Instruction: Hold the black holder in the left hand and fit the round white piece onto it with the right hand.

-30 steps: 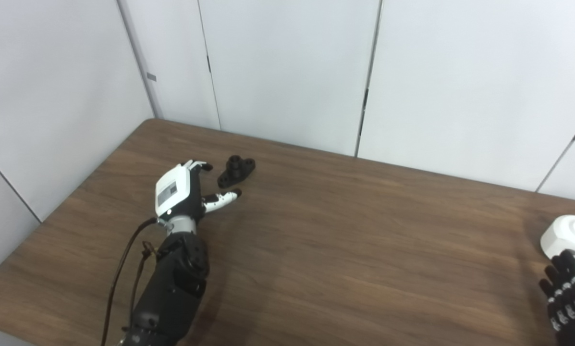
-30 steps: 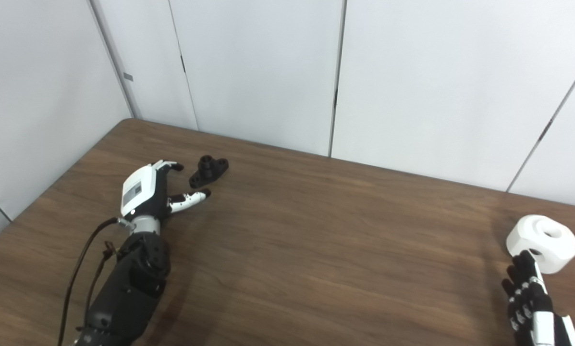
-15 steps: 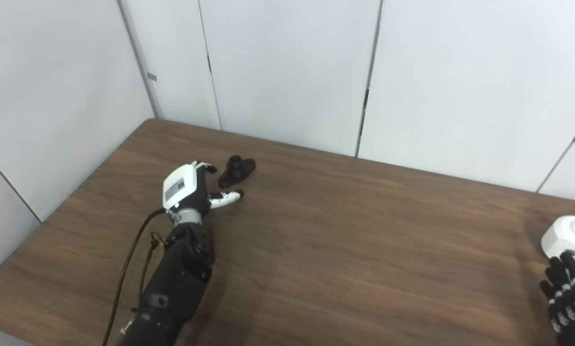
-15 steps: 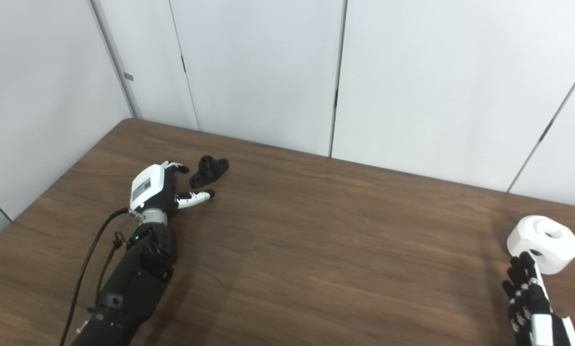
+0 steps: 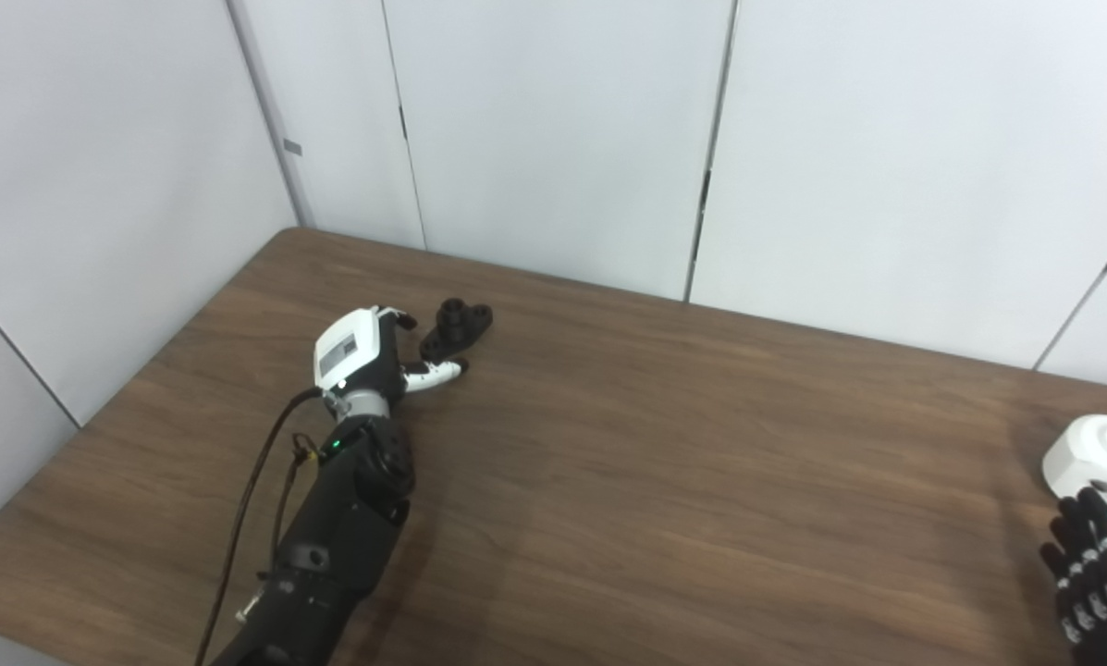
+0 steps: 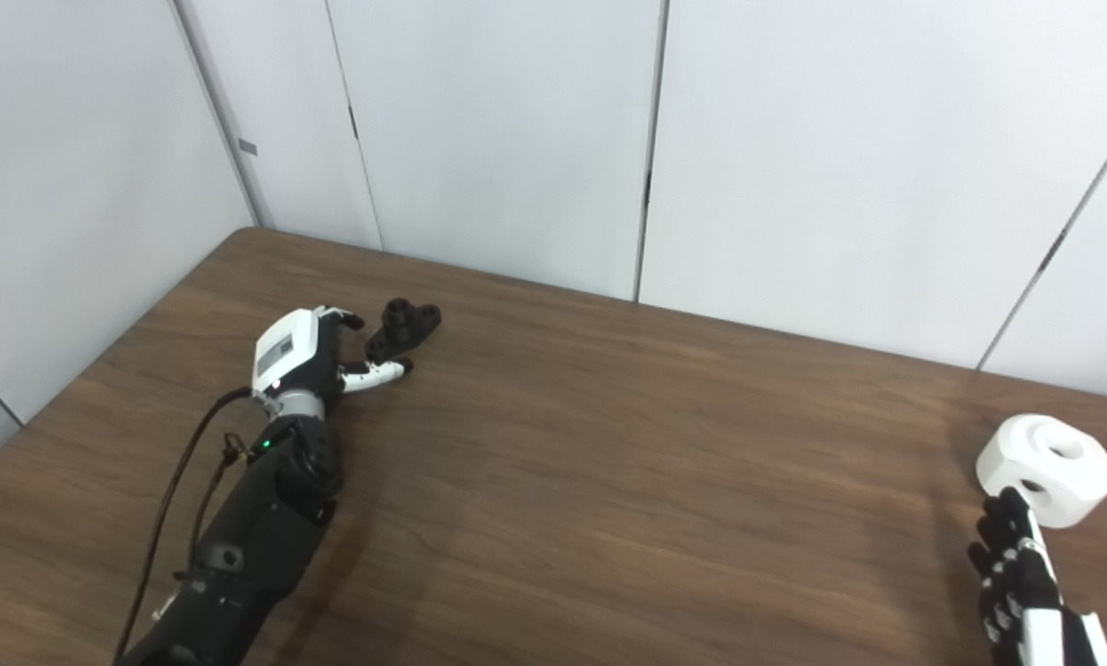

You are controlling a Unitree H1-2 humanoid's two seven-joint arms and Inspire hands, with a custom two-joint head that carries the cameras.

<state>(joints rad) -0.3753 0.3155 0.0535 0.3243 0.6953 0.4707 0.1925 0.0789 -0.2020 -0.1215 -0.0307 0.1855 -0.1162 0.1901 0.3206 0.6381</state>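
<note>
We judge the holder [image 5: 456, 326] light and rigid; our spread left hand [image 5: 368, 356] should pinch its raised middle. Right hand [image 6: 1015, 578] unclear.

- The right hand [image 6: 1020, 583] enters at the bottom right corner, only its fingers and part of the palm in frame — the arm behind it is cut off by the bottom edge.
- The round white piece [image 5: 1103, 458] is clipped by the right edge in the left eye view; the right eye view shows it whole.
- The left hand [image 5: 361, 351] shows only its back; whether its fingers touch the black holder [image 5: 456, 326] cannot be told.
- The holder's near end sits behind the thumb — detail there is too small to read.
- The table [image 6: 608, 462] runs off the bottom and right edges.
</note>
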